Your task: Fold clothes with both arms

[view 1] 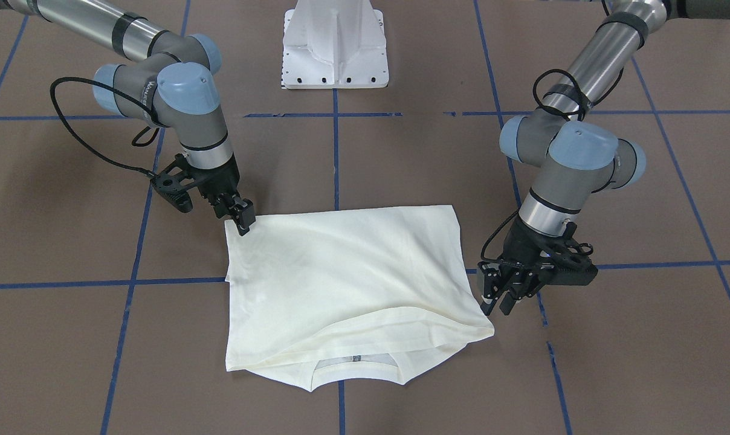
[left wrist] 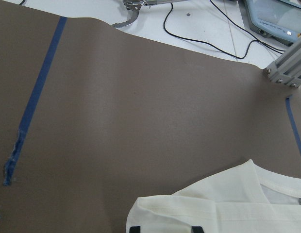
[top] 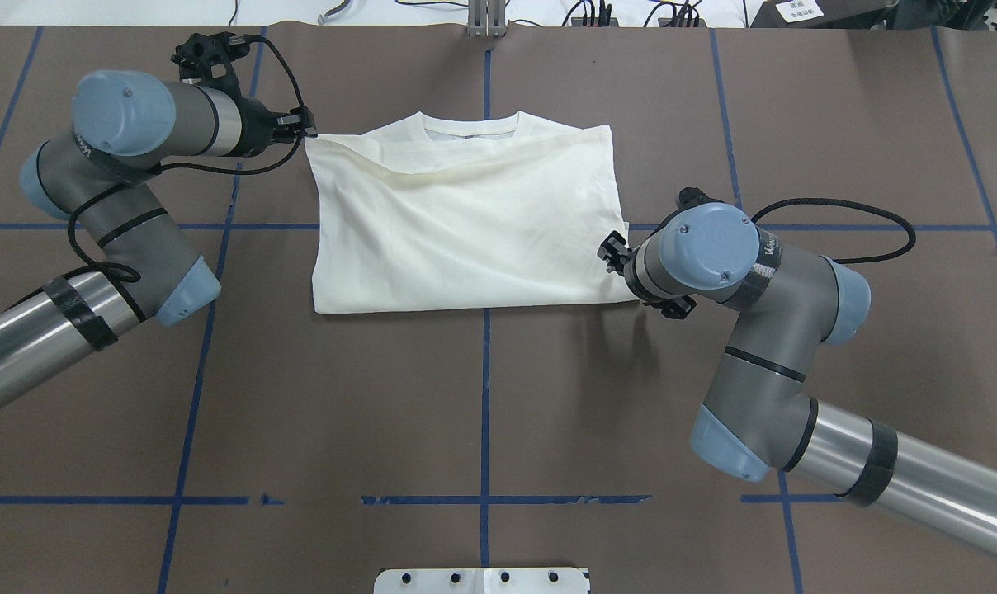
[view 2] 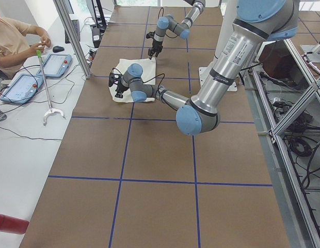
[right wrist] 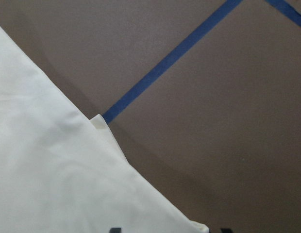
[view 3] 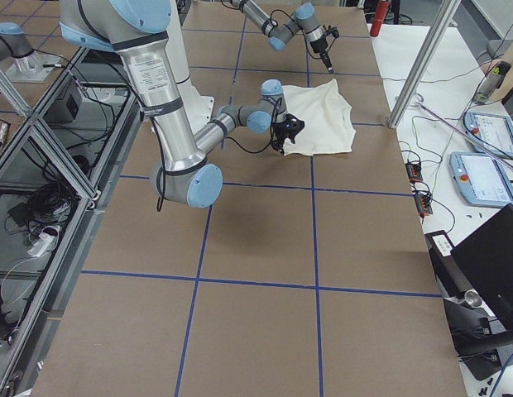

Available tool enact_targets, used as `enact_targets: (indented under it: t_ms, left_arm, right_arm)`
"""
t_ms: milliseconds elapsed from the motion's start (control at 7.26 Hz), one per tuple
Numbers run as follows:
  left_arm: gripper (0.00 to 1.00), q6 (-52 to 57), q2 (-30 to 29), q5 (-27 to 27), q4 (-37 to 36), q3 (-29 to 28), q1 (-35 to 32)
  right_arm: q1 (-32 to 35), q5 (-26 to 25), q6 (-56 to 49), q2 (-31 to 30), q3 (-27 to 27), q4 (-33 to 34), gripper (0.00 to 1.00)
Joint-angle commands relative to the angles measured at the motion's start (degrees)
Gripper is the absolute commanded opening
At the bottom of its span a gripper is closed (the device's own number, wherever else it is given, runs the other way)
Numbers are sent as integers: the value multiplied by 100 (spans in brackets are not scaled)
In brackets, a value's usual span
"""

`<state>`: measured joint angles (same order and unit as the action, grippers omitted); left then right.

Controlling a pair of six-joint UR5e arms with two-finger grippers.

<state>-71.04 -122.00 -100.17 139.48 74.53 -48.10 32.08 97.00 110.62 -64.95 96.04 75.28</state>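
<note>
Both black two-finger hands sit parted, gripping nothing: left hand (view 1: 498,304) at the folded cream T-shirt's (view 1: 347,272) collar-end corner, right hand (view 1: 243,222) at the opposite corner, shirt flat on the brown desk (view 1: 401,169).

The left arm (view 1: 561,178) and right arm (view 1: 205,124) match: polished silver tubes (view 1: 81,17) ringed with black bands (view 1: 122,29) far from the tool, and grey joint housings (view 1: 174,48) with light blue caps (view 1: 582,151) nearer it. A black cable (top: 837,200) loops towards each black two-fingered end, the left tool (view 1: 499,305) and the right tool (view 1: 244,225). White lettering (view 1: 149,90) marks the grey.
</note>
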Motion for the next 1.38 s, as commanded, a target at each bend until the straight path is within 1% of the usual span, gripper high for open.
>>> enact_targets:
  t_ms: [0, 276, 964, 1102, 1240]
  left_arm:
    - [46, 2, -8, 146, -8, 0, -7]
    - [45, 2, -8, 313, -9, -8, -7]
    - [45, 11, -8, 410, -17, -17, -41]
    - [45, 11, 0, 419, -9, -26, -42]
    - [45, 11, -8, 419, -9, -35, -42]
  right_arm:
    - [-26, -14, 3, -280, 142, 4, 69]
    - [-52, -14, 3, -282, 152, 4, 65]
    - [-131, -14, 3, -177, 73, -5, 64]
    - [-131, -14, 3, -176, 73, 4, 62]
    - [-123, -14, -5, -176, 73, -5, 54]
